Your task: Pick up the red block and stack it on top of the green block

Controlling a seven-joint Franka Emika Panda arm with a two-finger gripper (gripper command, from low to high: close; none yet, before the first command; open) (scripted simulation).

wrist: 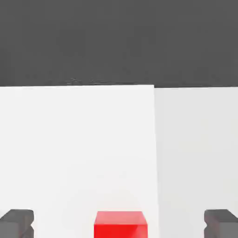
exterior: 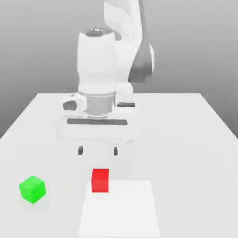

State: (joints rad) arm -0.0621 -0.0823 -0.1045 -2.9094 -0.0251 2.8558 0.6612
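Note:
The red block (exterior: 100, 180) rests on the white table near its front, at the edge of a paler square patch. My gripper (exterior: 98, 150) hangs open above and slightly behind it, its two dark fingertips (exterior: 80, 150) spread wider than the cube and holding nothing. In the hand view the red block (wrist: 121, 224) lies between the two dark fingertips (wrist: 17, 223), apart from both. The green block (exterior: 32, 189) sits on the table toward the exterior view's left of the red one, a clear gap between them.
The white table (exterior: 186, 135) stretches wide around both cubes. A paler square patch (exterior: 125, 209) lies at the front under the red block's near side. The arm's white body (exterior: 100, 69) rises behind the gripper.

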